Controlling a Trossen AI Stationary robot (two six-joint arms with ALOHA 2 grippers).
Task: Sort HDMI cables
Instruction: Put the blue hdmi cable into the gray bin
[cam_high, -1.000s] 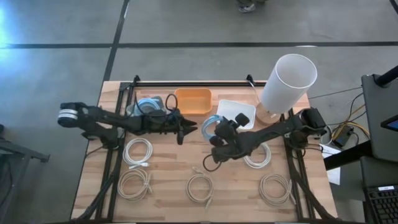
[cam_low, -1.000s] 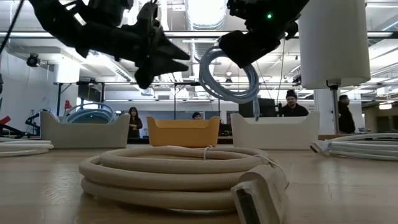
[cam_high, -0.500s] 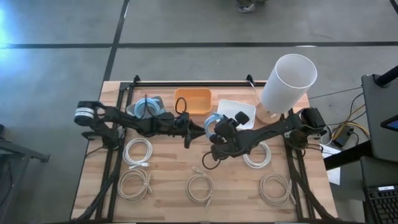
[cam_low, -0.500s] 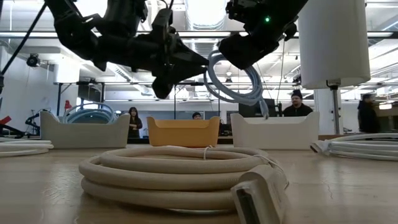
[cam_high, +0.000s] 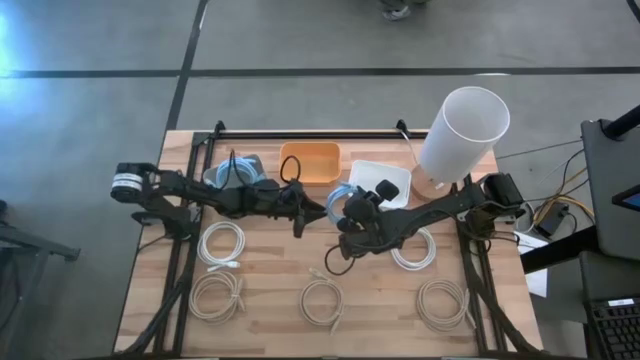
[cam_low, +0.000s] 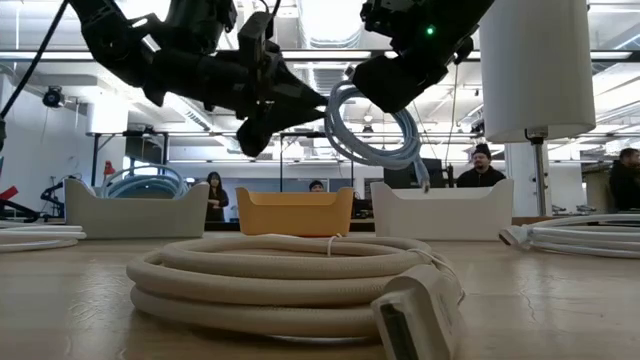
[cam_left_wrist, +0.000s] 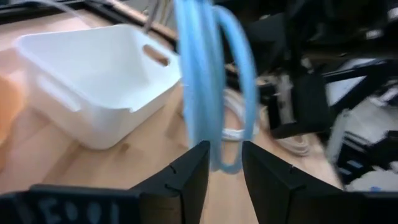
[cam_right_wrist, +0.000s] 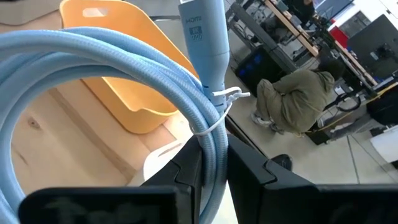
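Holding a light blue HDMI cable coil (cam_low: 372, 125) aloft mid-table, the right gripper (cam_right_wrist: 211, 163) pinches it; left gripper (cam_left_wrist: 225, 171), fingers parted, apparently straddles the coil's edge, near the white bin (cam_left_wrist: 93, 87).

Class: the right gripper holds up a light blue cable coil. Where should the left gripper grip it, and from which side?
Judging by its pose, the light blue coil hangs upright and edge-on to the left gripper. Grip the free strands opposite the right gripper, coming level from the left arm's side, fingers straddling the bundle.
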